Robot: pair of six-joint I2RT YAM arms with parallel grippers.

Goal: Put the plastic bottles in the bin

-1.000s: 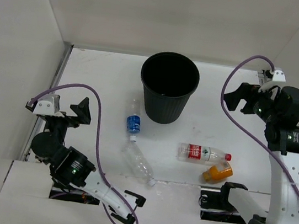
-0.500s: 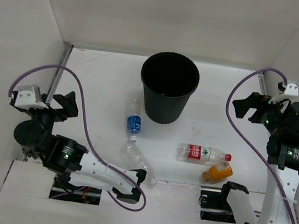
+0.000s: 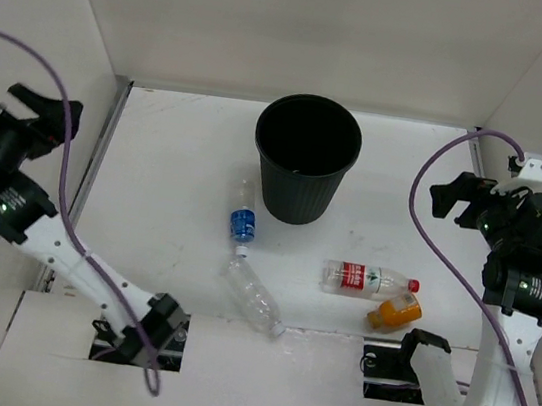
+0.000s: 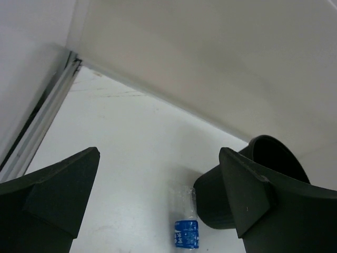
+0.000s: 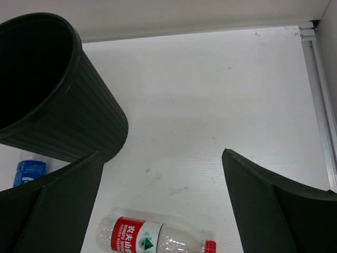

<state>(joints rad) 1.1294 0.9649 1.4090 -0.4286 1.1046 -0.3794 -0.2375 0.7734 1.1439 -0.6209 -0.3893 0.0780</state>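
The black bin (image 3: 337, 186) stands upright at the back middle of the table. Four bottles lie on the table in front of it: the blue-label one (image 3: 241, 221), the clear unlabelled one (image 3: 251, 297), the red-label one (image 3: 365, 278) and the orange one (image 3: 397, 311). My left gripper (image 3: 47, 107) is open and empty, high up at the far left. Its wrist view shows the blue-label bottle (image 4: 185, 225) beside the bin (image 4: 210, 203). My right gripper (image 3: 460, 198) is open and empty, high up at the right. Its wrist view shows the red-label bottle (image 5: 152, 235) and the bin (image 5: 63, 113).
White walls close in the table at the back and on both sides. A metal rail (image 3: 107, 145) runs along the left edge and another (image 5: 317, 84) along the right. Both arm bases sit at the near edge.
My left arm has swung up and out to the far left. My right gripper has shifted right and slightly down. The bottles have not moved.
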